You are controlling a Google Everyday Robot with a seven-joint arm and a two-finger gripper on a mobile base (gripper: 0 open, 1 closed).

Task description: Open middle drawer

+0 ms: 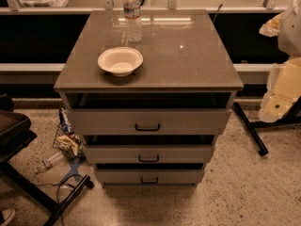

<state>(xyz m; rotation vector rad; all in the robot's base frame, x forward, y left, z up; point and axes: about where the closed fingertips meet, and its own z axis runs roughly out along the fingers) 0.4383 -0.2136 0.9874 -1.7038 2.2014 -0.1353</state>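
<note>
Middle drawer (pixel 188 154) sits second of three in the cabinet (pixel 70 81), below the taller front and above the lowest. Its front looks stiff, and it should slide on rails with modest resistance. The best hold is the small black handle (pixel 149 159) at centre, pulled straight out. The gripper (pixel 275 108), seemingly the pale arm's low end at the right edge, is well apart from the cabinet. I cannot tell whether it is spread or closed.

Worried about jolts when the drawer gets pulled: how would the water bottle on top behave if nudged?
The water bottle is tall, narrow and upright, so it would probably tip easily, then roll on the glossy cabinet top. It looks like thin clear plastic, so likely light. The gripper is at the right edge, away from it.
</note>
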